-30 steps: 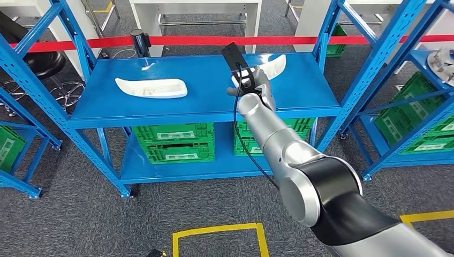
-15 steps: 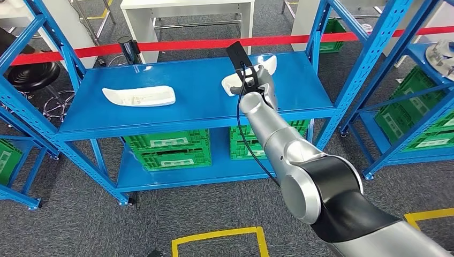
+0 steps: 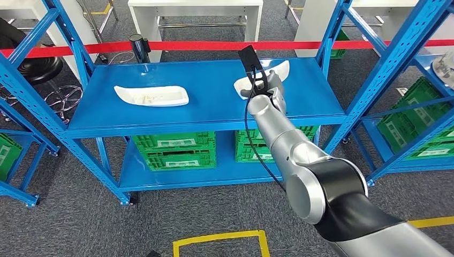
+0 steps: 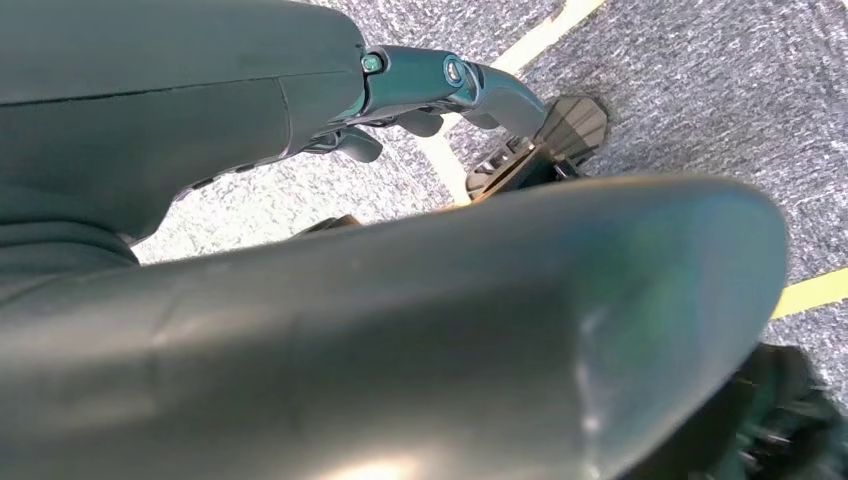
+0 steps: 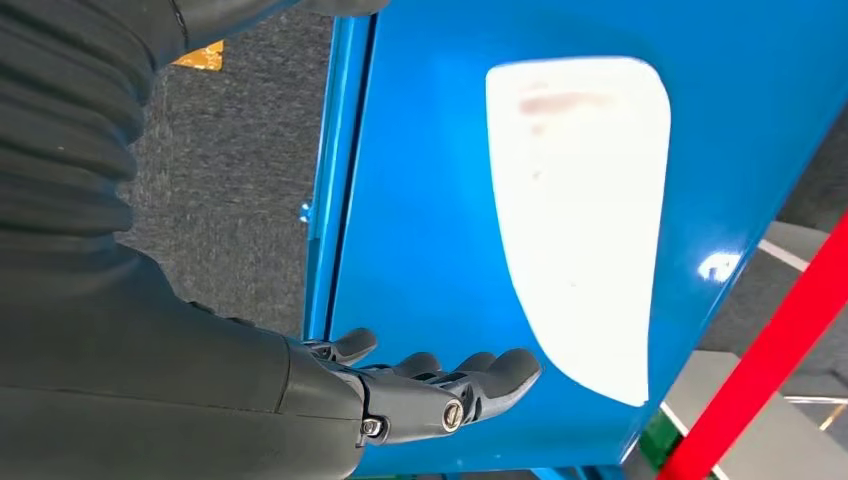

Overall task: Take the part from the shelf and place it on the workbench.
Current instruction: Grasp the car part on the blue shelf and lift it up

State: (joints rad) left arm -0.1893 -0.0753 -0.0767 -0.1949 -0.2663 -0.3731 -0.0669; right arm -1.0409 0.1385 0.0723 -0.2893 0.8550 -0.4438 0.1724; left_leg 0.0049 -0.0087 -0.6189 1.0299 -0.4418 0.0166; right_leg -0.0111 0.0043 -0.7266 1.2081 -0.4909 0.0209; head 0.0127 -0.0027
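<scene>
Two white curved parts lie on the blue shelf top (image 3: 209, 107). One part (image 3: 151, 95) is at the left. The other part (image 3: 274, 69) is at the right, and my right hand (image 3: 266, 85) hovers over its near end. In the right wrist view this hand (image 5: 440, 385) has its fingers spread and empty just beside the white part (image 5: 580, 210), with a gap of blue shelf between them. My left hand (image 4: 450, 90) hangs low over the grey carpet and holds nothing.
Green crates (image 3: 174, 150) fill the lower shelf. Red barrier tape (image 3: 187, 46) runs behind the shelf, with a white table (image 3: 195, 10) beyond it. More blue racks stand at the left (image 3: 21, 107) and right (image 3: 396, 80). A yellow floor marking (image 3: 219, 238) lies near me.
The whole view has shifted as the camera moved. My right hand stays stretched out over the near end of the right white part, still empty.
</scene>
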